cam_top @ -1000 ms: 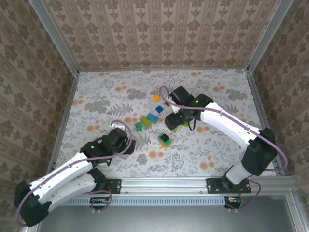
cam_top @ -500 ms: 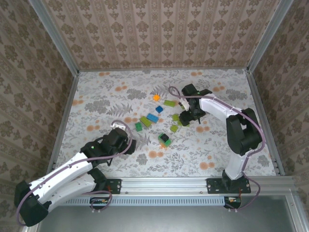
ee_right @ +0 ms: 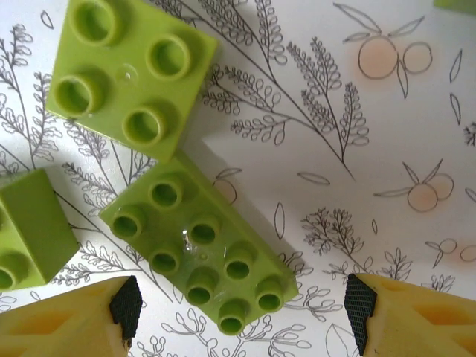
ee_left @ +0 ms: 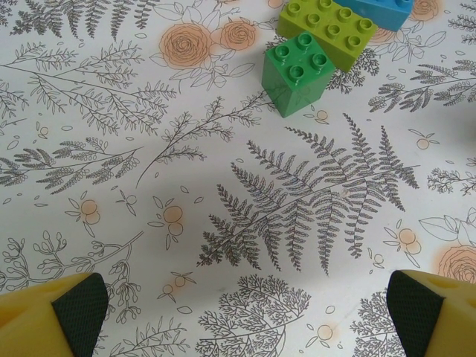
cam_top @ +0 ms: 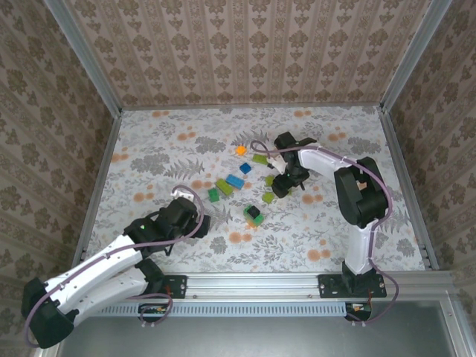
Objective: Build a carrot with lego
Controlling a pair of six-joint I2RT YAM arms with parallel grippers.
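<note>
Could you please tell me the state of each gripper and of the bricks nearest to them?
left gripper: open, empty.
right gripper: open, holding nothing.
long lime brick: lying loose, studs up, under the right gripper.
square lime brick: loose, studs up.
dark green brick: loose, studs up, not gripped.

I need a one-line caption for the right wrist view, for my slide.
The right gripper, jaws open, above a lime eight-stud brick beside a lime four-stud brick on floral cloth.

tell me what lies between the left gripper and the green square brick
Bare fern-print cloth, in the left wrist view, separates the left gripper from the green square brick.
</note>
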